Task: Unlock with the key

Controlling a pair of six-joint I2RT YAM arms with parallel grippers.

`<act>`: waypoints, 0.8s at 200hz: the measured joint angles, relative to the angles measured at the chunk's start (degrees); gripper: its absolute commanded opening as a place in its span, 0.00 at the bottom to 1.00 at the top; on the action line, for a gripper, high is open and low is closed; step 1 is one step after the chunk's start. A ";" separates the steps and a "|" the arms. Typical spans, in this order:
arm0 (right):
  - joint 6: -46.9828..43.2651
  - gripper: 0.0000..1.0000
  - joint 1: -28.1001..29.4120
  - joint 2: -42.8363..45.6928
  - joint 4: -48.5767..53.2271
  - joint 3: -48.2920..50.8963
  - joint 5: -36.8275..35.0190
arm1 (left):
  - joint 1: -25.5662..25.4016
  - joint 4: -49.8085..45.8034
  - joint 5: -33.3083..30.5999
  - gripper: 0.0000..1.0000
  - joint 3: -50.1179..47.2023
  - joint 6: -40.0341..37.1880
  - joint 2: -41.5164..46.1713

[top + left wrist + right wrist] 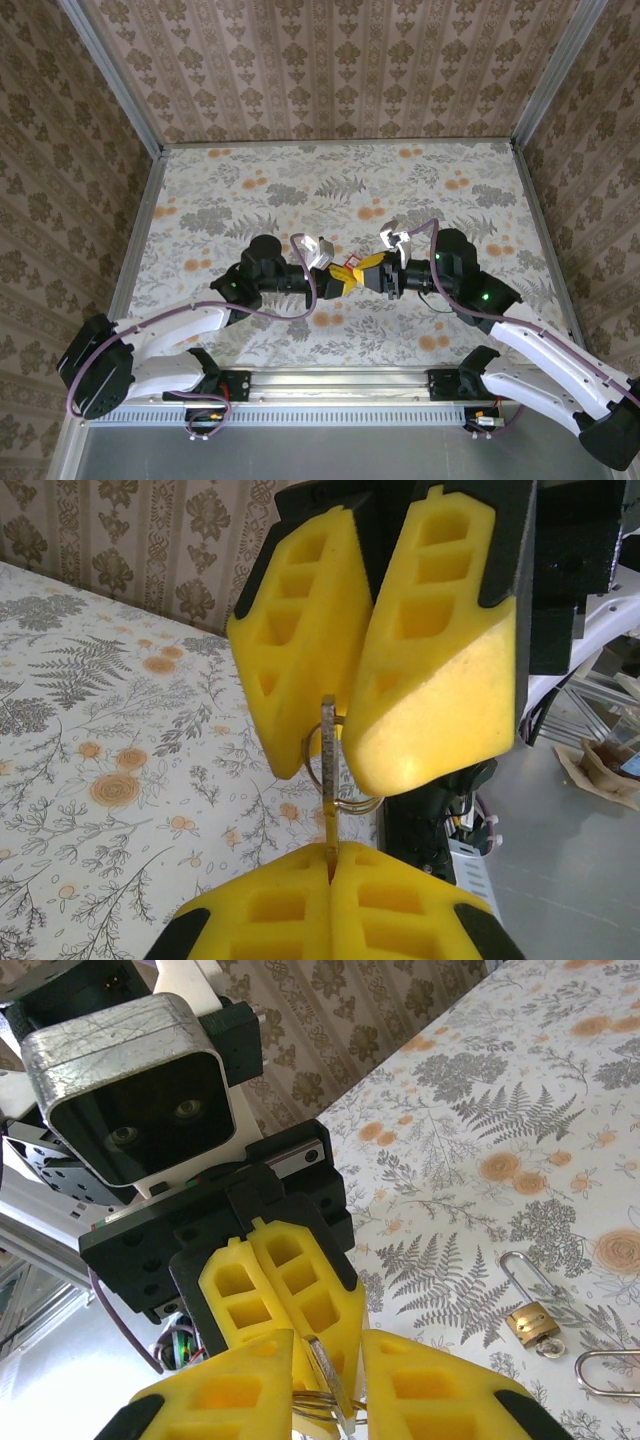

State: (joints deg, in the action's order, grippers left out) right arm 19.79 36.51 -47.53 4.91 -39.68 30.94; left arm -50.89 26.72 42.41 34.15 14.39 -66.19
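Note:
A flat silver key (pixel 328 742) on a wire ring (pixel 352 802) is held above the table between the two grippers, which meet tip to tip. My left gripper (pixel 330 858) is shut on the key's lower end, its yellow pads pressed together. Facing it, my right gripper (pixel 330 1360) stands open, its pads either side of the key (pixel 336 1375) with a gap showing. In the top view the left gripper (pixel 333 281) and right gripper (pixel 366 268) touch at the table's middle. A small brass padlock (pixel 531 1320) lies on the floral table, its shackle pointing away.
A second metal loop (pixel 606 1374) lies on the table beside the padlock. The floral tabletop (pixel 300 190) stretches bare behind the arms, ringed by patterned walls. Each arm's purple cable (pixel 300 305) hangs near its wrist.

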 measured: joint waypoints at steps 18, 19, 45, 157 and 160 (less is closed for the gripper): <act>0.11 0.10 -0.17 -0.09 0.00 0.00 0.37 | 0.00 0.66 0.35 0.00 0.00 0.35 -0.61; 0.09 0.10 -0.20 -0.11 0.00 0.00 0.37 | 0.00 0.70 0.35 0.00 0.00 0.37 -0.63; 0.13 0.05 -0.31 -0.22 0.02 0.00 0.46 | 0.04 1.14 0.68 0.15 0.00 0.70 -1.20; -0.07 0.00 -0.15 1.81 5.31 -1.60 -8.24 | 1.90 1.88 -16.46 1.00 -1.70 2.67 1.64; -0.20 0.00 -0.24 1.84 5.66 -1.68 -8.57 | 2.01 1.53 -17.29 1.00 -1.70 2.86 1.88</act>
State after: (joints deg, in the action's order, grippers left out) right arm 19.59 36.27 -45.69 10.57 -41.36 22.37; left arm -48.88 28.25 25.12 32.45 17.26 -64.31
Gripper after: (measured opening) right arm 0.129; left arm 0.995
